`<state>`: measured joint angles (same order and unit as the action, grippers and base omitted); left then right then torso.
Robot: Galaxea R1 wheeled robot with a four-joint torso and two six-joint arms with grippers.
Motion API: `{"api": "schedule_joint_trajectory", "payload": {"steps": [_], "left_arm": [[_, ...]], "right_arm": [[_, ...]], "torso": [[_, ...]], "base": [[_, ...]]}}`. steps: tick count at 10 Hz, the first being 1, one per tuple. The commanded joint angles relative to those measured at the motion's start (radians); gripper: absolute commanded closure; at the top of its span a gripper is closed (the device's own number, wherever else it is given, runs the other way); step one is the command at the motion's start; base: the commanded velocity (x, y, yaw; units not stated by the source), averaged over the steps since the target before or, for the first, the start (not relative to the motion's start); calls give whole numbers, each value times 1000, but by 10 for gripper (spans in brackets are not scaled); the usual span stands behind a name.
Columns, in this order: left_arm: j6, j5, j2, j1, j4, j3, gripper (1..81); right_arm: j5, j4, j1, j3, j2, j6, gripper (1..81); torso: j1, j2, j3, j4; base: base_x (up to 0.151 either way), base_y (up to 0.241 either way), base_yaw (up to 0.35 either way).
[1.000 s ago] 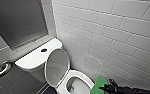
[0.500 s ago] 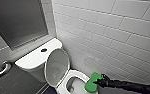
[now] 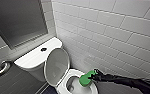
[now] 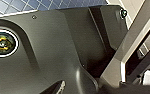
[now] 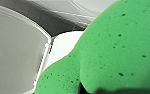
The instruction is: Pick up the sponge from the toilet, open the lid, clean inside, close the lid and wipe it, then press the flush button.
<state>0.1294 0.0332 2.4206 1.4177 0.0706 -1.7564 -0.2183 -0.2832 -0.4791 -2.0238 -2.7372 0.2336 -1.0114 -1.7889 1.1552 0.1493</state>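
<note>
The white toilet (image 3: 61, 88) stands against the tiled wall with its lid (image 3: 56, 65) raised and leaning back toward the tank (image 3: 33, 60). The dark round flush button (image 3: 43, 49) sits in the tank top. My right arm comes in from the right, and its gripper (image 3: 94, 76) is shut on the bright green sponge (image 3: 85, 80). The sponge hangs over the right side of the bowl, at its rim. In the right wrist view the sponge (image 5: 111, 50) looms large, with the raised lid (image 5: 16, 50) and the white rim (image 5: 63, 47) beyond it.
A white tiled wall (image 3: 111, 32) runs close along the toilet's right side. A dark panel (image 3: 16, 20) hangs on the grey wall above the tank. A metal grab bar (image 3: 2, 68) sticks out at the left. Dark floor tiles (image 4: 28, 5) lie below.
My right arm has carried the sponge leftward over the bowl's right rim. It now sits at about the same height as half a second ago. The lid and toilet have not moved.
</note>
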Motion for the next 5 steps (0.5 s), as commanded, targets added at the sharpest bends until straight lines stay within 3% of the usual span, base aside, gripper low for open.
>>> {"api": "schedule_joint_trajectory", "payload": {"steps": [1,2,5], "left_arm": [[1,-70,3,-10,-6,1,10],[1,-70,9,-9,-6,-6,10],[1,-70,25,-7,-6,-26,10]], "right_arm": [[-16,5,197,-7,-37,-8,811],[-16,9,204,-10,-49,-8,811],[-16,44,211,-68,-135,-8,811]], "torso": [[0,0,73,0],[0,0,27,0],[-1,1,58,0]], "base": [[0,0,0],[0,0,0],[0,0,0]]}}
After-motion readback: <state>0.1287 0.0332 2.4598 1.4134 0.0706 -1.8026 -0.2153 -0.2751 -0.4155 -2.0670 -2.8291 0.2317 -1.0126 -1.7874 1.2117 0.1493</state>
